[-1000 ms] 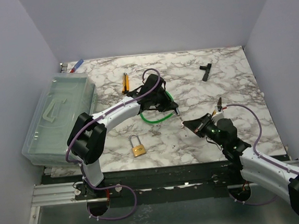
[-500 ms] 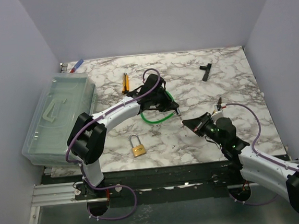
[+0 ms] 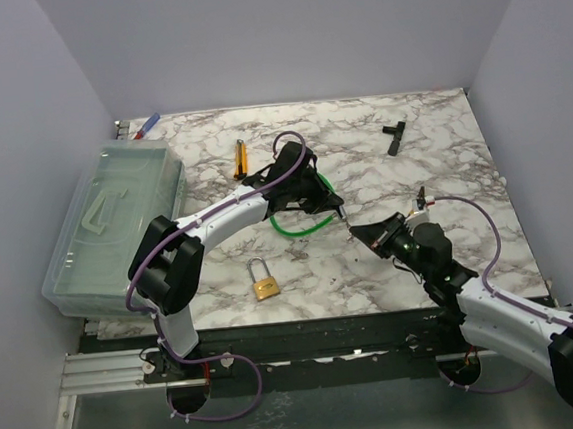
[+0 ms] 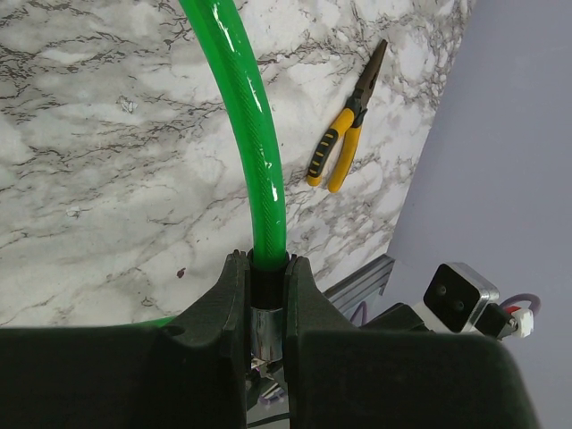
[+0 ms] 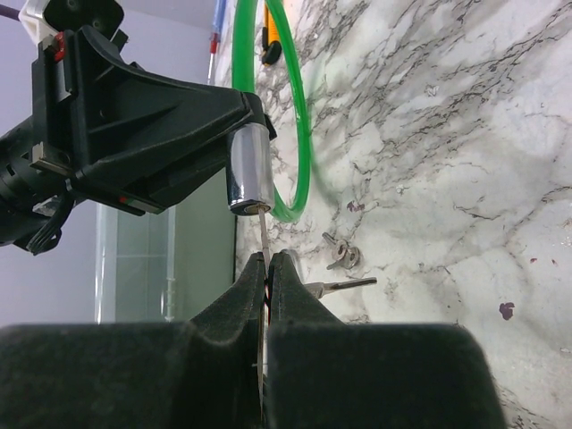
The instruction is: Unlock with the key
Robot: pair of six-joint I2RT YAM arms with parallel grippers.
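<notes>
Key (image 5: 264,234) — thin silvery blade — touching glossy metal cylinder (image 5: 248,170)

The worktop (image 3: 442,161) looks like smooth white marble with grey veins. The cable (image 4: 259,152) has a glossy green plastic sheath, and its end cap (image 5: 249,170) is polished metal. The key (image 5: 264,232) is thin silvery metal. The left end effector (image 4: 265,273) and right end effector (image 5: 268,261) are matt black plastic.

A robotics lab test cell: plain pale panels (image 3: 281,34) box in a marble-patterned surface (image 3: 442,161) on three sides, and the left arm (image 3: 217,219) and right arm (image 3: 506,311) stand bolted to an aluminium rail (image 3: 100,373) along the surface's near edge.
</notes>
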